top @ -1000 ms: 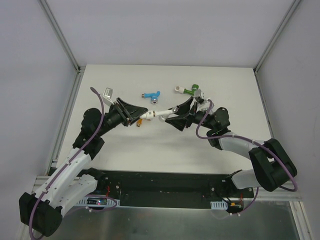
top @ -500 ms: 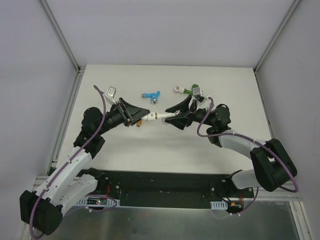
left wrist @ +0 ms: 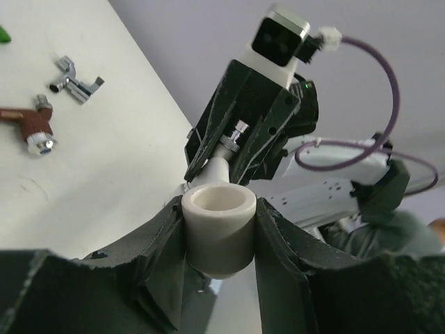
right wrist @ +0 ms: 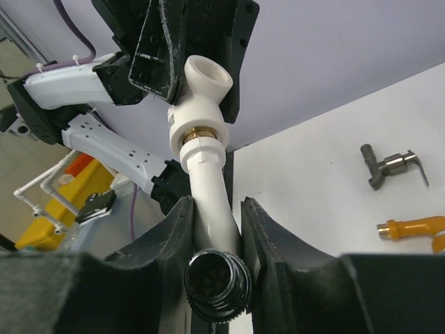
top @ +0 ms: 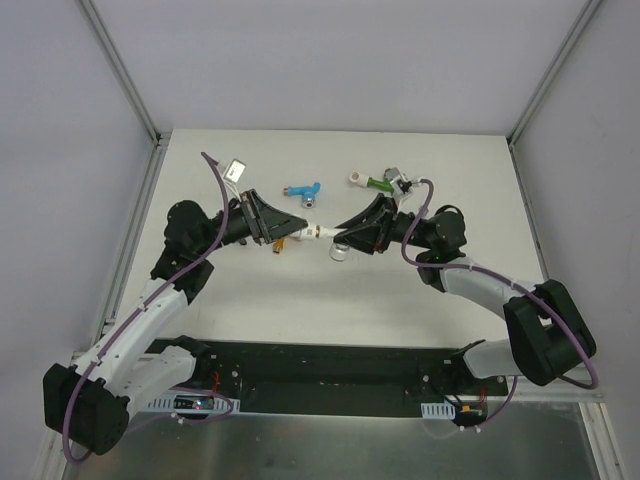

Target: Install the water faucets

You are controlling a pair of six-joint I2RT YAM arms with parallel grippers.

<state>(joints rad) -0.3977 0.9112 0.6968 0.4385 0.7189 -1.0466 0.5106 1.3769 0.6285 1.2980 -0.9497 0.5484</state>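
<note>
My left gripper (top: 287, 231) is shut on a short white pipe fitting (left wrist: 219, 229), held above the table. My right gripper (top: 340, 237) is shut on the white faucet (right wrist: 208, 191). The faucet's dark threaded end (right wrist: 215, 282) faces the right wrist camera. The faucet's other end sits in the brass-ringed mouth of the fitting (right wrist: 198, 104), so the two parts bridge both grippers (top: 312, 232). The blue faucet (top: 302, 189) and the green faucet (top: 377, 182) lie behind them. The orange faucet (top: 281, 243) lies under the left gripper. The brown faucet (left wrist: 33, 126) lies on the table.
A silvery-grey faucet (left wrist: 76, 78) lies near the brown one. A grey metal faucet (right wrist: 389, 165) lies near the orange one (right wrist: 411, 227). Metal frame posts (top: 118, 65) stand at the table's back corners. A black rail (top: 320, 365) runs along the near edge.
Both wrists have rolled. The left wrist camera swung up and right. The faucet's silvery end now shows below the right gripper.
</note>
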